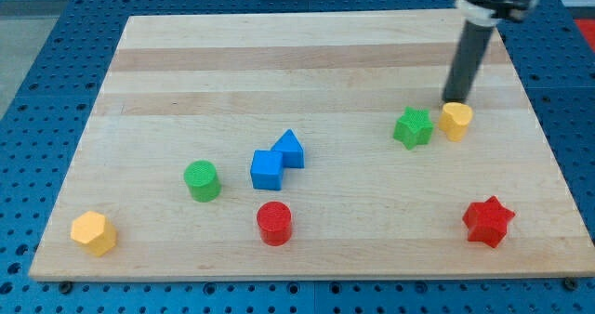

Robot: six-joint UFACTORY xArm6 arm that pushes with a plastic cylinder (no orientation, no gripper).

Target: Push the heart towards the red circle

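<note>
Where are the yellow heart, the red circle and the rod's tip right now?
yellow heart (456, 121), camera view, on its top face.
red circle (274, 221), camera view, on its round top face.
my tip (453, 103), camera view, the rod's very end, at the heart's top edge.

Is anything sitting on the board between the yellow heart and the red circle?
In the camera view, the straight line from the yellow heart to the red circle clips the lower part of the green star, beside the heart, then crosses bare wood.

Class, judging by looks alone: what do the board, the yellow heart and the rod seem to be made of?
Board: pale wood, visible grain in glued strips, satin finish.
Yellow heart: probably plastic, one uniform matte colour.
Rod: dark and smooth, metal or plastic, unclear; my tip touches the heart's top edge.
</note>
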